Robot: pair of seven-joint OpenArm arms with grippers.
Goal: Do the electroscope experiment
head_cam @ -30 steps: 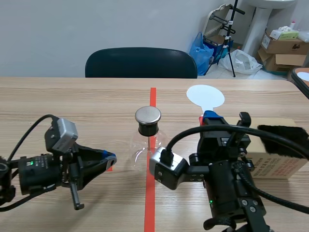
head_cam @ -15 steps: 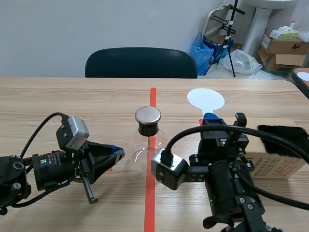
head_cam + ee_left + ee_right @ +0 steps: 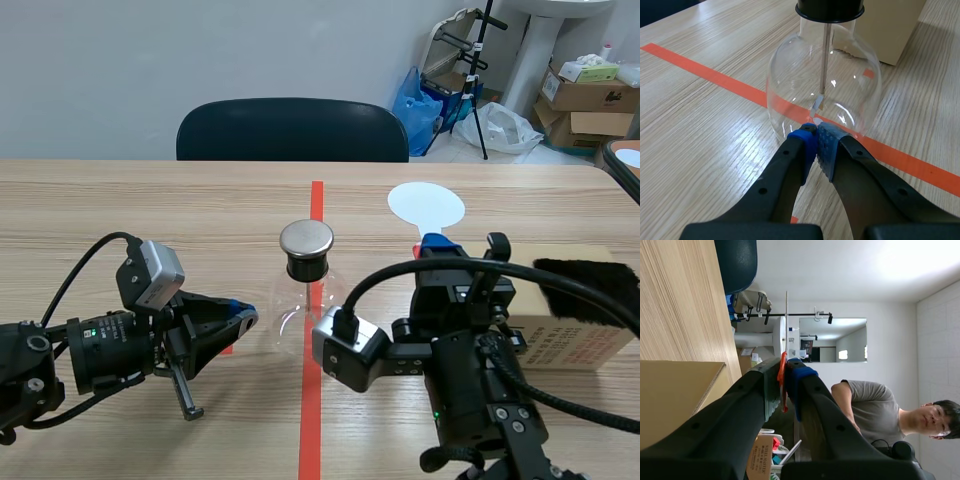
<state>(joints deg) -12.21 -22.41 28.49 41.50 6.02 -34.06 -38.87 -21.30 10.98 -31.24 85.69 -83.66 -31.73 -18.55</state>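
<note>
The electroscope stands at the centre of the worktop, on the orange-red tape line. It is a round flask of thin, glossy clear glass, plugged by a black stopper and capped with a flat brushed-metal disc. In the left wrist view a slim metal rod drops from the stopper to a small pale foil leaf inside the bulb. I take the leaf to be the part that shows charge.

The left jaws lie low at the flask's 8 o'clock, closed on nothing. Their blue dotted pads meet right at the foot of the glass; I cannot tell whether they touch it. They are probably parked there to steady the light flask.

The right jaws, at the flask's 2 o'clock, are clamped on the red handle of a thin white round paddle that rises from them at 12 o'clock. Gripping only the handle likely keeps the plate's face untouched. The metal disc sits at about the paddle's 8 o'clock.

Further off at the flask's 3 o'clock, a matte cardboard box carries a dark furry strip, plausibly the rubbing cloth.
</note>
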